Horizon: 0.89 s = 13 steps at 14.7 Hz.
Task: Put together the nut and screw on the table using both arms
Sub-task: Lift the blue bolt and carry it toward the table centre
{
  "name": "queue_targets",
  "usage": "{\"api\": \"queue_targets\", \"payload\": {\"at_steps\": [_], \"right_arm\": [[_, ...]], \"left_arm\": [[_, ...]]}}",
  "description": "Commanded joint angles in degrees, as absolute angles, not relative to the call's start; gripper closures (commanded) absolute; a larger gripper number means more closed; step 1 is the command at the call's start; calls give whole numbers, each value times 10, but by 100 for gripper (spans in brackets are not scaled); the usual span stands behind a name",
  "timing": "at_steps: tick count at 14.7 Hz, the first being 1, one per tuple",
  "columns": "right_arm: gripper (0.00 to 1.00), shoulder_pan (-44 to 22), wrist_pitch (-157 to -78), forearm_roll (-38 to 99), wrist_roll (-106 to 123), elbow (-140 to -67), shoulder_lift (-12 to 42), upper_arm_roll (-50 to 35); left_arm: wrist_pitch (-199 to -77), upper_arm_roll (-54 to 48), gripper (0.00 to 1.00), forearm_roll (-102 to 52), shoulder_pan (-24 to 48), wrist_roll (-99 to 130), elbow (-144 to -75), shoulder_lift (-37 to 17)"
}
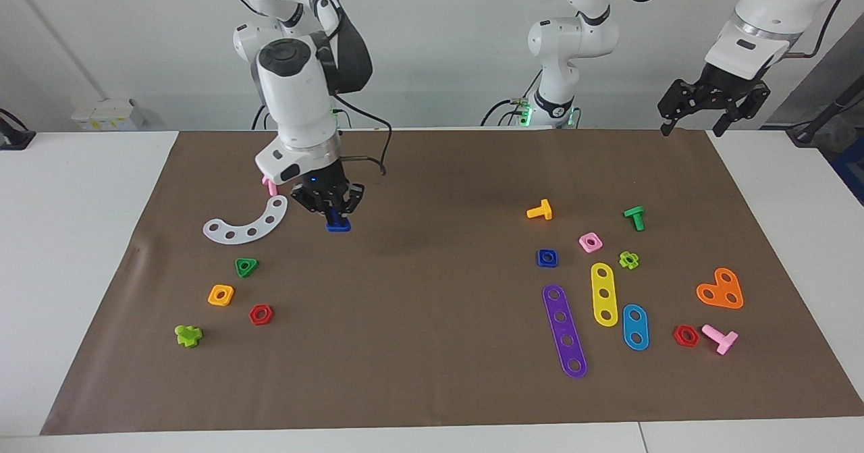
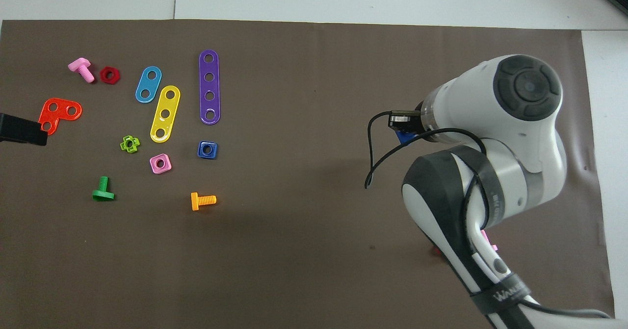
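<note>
My right gripper (image 1: pixel 335 214) is shut on the dark-blue screw (image 1: pixel 338 225) and holds it well above the brown paper of the table (image 1: pixel 432 345), beside a white curved strip. In the overhead view the right arm hides most of the screw (image 2: pixel 405 137). The dark-blue square nut (image 1: pixel 547 258) lies flat toward the left arm's end, beside a pink square nut; it also shows in the overhead view (image 2: pixel 207 150). My left gripper (image 1: pixel 695 126) is open and empty, raised over the paper's corner nearest its base, and waits.
Near the right gripper lie a white curved strip (image 1: pixel 246 225), a green triangular nut (image 1: pixel 246 267), an orange square nut (image 1: pixel 221 295) and a red hex nut (image 1: pixel 260 314). Around the blue nut lie a pink nut (image 1: pixel 590 242), an orange screw (image 1: pixel 540 210) and a purple strip (image 1: pixel 564 330).
</note>
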State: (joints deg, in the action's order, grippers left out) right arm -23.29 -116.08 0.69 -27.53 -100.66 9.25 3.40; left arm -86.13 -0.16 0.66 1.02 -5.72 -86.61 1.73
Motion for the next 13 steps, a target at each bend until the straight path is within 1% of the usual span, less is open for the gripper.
{"api": "queue_targets", "payload": {"at_steps": [1, 4, 9, 13], "right_arm": [[100, -271, -1167, -5, -349, -957, 147, 36], [100, -299, -1180, -7, -394, -936, 173, 35], [100, -323, -1208, -18, -431, -937, 194, 35], [100, -330, -1221, -18, -446, -938, 201, 35]], "left_arm": [[-860, -7, 0, 8, 2, -61, -882, 33], [-860, -7, 0, 8, 2, -61, -882, 33], [-860, -6, 0, 8, 2, -61, -882, 33], [-860, -7, 0, 8, 2, -61, -882, 33]]}}
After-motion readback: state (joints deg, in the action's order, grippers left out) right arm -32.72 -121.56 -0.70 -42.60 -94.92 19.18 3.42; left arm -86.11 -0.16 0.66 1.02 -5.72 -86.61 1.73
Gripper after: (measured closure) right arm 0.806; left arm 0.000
